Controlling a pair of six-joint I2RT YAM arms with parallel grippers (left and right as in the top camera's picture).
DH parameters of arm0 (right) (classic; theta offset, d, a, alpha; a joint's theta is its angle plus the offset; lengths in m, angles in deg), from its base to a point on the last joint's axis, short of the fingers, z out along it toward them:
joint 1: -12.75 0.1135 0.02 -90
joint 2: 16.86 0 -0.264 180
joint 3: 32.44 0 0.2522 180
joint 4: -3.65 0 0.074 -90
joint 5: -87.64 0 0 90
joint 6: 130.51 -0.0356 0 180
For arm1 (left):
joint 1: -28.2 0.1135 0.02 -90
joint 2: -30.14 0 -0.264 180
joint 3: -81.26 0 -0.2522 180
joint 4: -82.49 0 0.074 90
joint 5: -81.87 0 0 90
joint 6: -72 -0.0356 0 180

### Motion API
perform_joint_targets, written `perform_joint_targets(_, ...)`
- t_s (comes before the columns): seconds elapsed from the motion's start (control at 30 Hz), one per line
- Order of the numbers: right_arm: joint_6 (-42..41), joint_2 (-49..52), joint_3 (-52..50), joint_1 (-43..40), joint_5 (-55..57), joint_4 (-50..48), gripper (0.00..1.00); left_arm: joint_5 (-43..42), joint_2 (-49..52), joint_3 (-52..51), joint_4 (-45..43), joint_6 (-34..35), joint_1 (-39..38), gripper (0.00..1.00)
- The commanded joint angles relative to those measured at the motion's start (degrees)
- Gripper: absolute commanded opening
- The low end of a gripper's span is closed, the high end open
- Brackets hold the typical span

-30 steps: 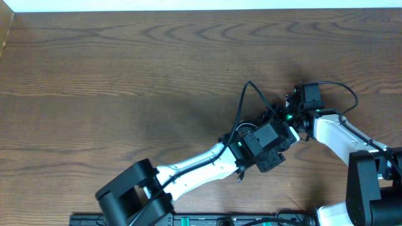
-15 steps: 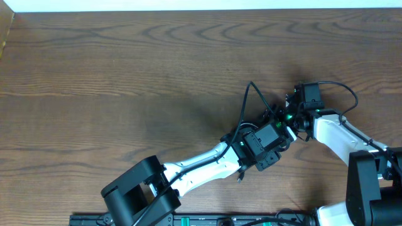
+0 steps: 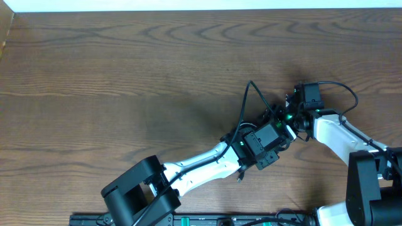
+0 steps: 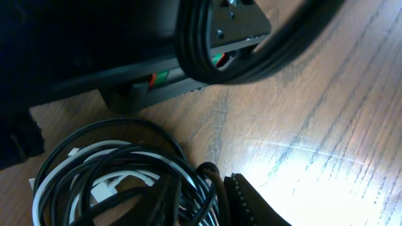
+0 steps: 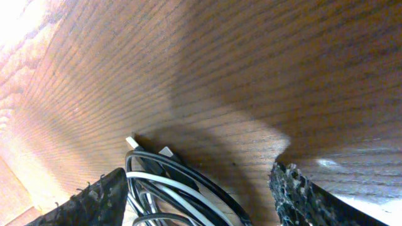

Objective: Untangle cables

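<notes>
Where the two arms meet, right of the table's middle, the following is entered.

Item: left gripper [image 4: 204,202]. Two ribbed pads are seen at the lower edge of the left wrist view, close against the coil. The gap between them is lost among dark strands, so it cannot be told whether anything is clamped.

Item: right gripper [image 5: 196,188]. The jaws are set wide. The coil lies against one finger and clear of the other, and nothing is held.

Item: cables. The black cable [image 4: 125,135] and the white cable [image 4: 78,160] are wound together in one flat coil on the table [image 3: 125,75]. The coil lies between the two grippers and is hidden from overhead by the wrists. Small plug ends [image 5: 132,142] are shown at its edge.

Handling note: a single strand is best taken, since a pinch across the whole coil would probably drag it entire. A free plug end is to be preferred as the grip point, with the remainder pinned by the other gripper. The thick arm wire [image 4: 207,56] is to be kept out of the jaws.

Change noted: against the overhead view of a second before, the base link of the left arm [image 3: 201,160] has been shifted rightward and its wrist block carried slightly toward the right gripper. The right arm [image 3: 333,135] is unaltered.
</notes>
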Motion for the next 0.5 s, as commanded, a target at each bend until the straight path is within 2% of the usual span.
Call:
perform_joint_targets(0.0, 0.0, 5.5, -4.6, 0.9, 9.2, 1.3, 0.74, 1.0, 0.0, 0.4, -0.2, 0.0, 0.9, 0.27)
perform_joint_targets(0.23, 0.0, 5.5, -4.6, 0.9, 9.3, 1.2, 0.74, 0.9, 0.0, 0.4, 0.5, 0.5, 2.9, 0.19)
perform_joint_targets(0.33, 0.0, 5.5, -4.6, 1.0, 9.7, 1.2, 0.74, -0.3, 0.0, 0.4, 1.1, 0.6, 4.0, 0.09)
perform_joint_targets(0.47, -0.1, 5.5, -4.8, 0.9, 9.9, 1.2, 0.74, -3.8, 0.0, 0.4, 1.4, 0.6, 5.4, 0.08)
